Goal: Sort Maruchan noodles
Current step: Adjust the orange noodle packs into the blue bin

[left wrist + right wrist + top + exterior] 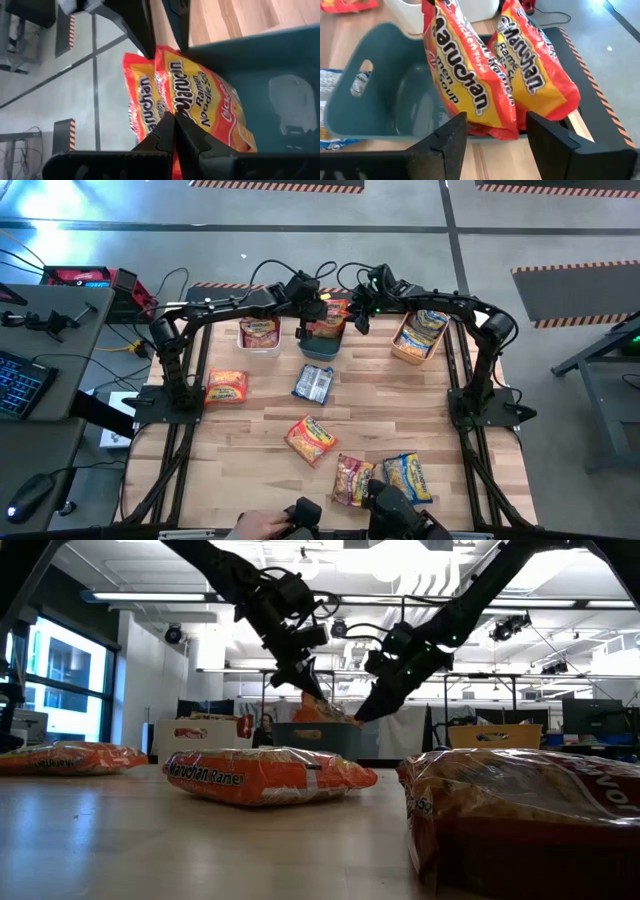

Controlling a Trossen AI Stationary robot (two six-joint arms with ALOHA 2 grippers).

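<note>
Two orange Maruchan packets (462, 80) (532, 75) hang side by side over the teal bin (380, 95), at the far middle of the table. My left gripper (175, 127) is shut on them from above (312, 308). My right gripper (492, 132) is open (358, 320), and its fingers stand on either side of the nearer packet's lower end. More packets lie flat on the wood: an orange one (225, 387), a blue-and-white one (313, 384), another orange one (310, 438), and two near the front edge (352, 478) (407, 477). My left gripper pinches the edge of an orange packet (187, 117) between its two shut fingers, which slant downward. A second packet (137, 100) lies against the first, and I cannot tell whether it is in the pinch too. Both hang tilted over the teal bin. I cannot tell whether my right gripper's open fingers touch the packet between them.
A white bin (260, 335) with a red packet stands left of the teal bin (320, 348). An orange bin (420, 338) with blue-and-yellow packets stands to its right. A person's hand (262, 527) shows at the near edge. Bare wood lies between the scattered packets.
</note>
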